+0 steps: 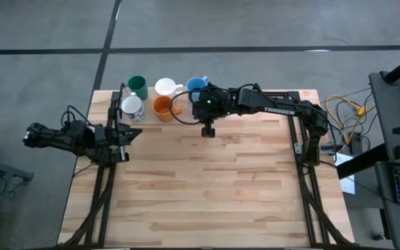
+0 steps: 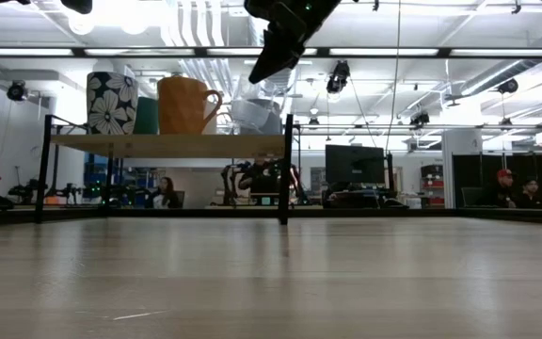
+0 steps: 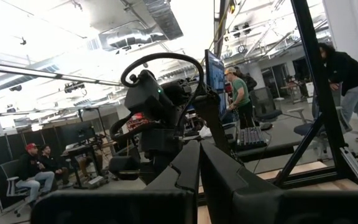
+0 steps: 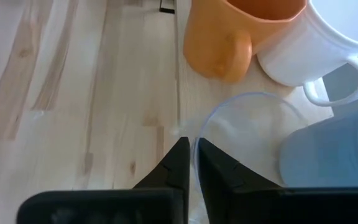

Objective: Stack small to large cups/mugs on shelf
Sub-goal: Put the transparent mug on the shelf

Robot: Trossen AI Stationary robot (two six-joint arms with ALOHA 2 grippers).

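Item 1, the shelf [image 1: 179, 111]: you had the small light-wood board on its black frame at the far left part of the tabletop [image 1: 207, 187], along the far edge.

Item 2, cups on the shelf, from the high view:
- dark green cup [image 1: 137, 86], far left corner of the shelf.
- white mug [image 1: 165, 87], along the far edge, just beside the green one, handle toward the blue cup.
- light blue cup [image 1: 196, 85], far edge, at the shelf's right end.
- flower-patterned cup [image 1: 132, 107], near left corner; its dark floral print showed in the low view [image 2: 112, 102].
- orange mug [image 1: 162, 107], near edge, touching or just beside the white mug.
- clear cup [image 4: 253, 149], near right part of the shelf, between the orange mug and the light blue cup, its rim caught in the right gripper.

Item 3, right gripper [image 4: 190, 163]: your right arm reached over the shelf's right end. Its fingers were nearly together, pinching the clear cup's wall, one finger inside and one outside. In the low view the cup [image 2: 255, 111] sat tilted at shelf level.

Item 4, left gripper [image 3: 199, 163]: your left arm waited at the tabletop's left edge, fingers closed together, holding nothing.
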